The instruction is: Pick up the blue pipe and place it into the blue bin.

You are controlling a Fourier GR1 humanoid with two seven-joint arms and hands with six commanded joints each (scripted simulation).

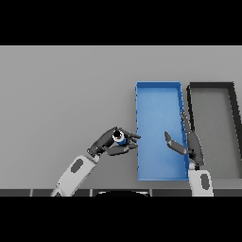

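**A:** What containers are on the table (61, 94)?

**B:** Two, side by side on the right half. The blue bin (140, 142) is a long rectangular tray with low walls, lying lengthwise away from the robot. Just to its right sits a dark bin (235, 132) of similar shape, with black walls and a grey floor, its far right side cut off by the edge of the view.

**A:** Anything inside them?

**B:** No object lies on either floor. The only thing over the blue bin is the right hand (191, 144): its palm sits above the bin's right wall, its thumb reaching left over the blue floor and its fingers pointing away along the wall. Those fingers look straight and relaxed, holding nothing.

**A:** And the blue pipe?

**B:** The blue pipe (119, 137) is in the left hand (106, 144), just left of the blue bin's left wall. It shows as a short piece, end-on, with a pale ring and a dark opening and a bit of blue beside it. The fingers and thumb are curled round it, pinching it between them, and the fingertips reach as far as the bin's left edge.

**A:** Is the pipe over the bin?

**B:** No, it is just outside the left wall, above the grey table.
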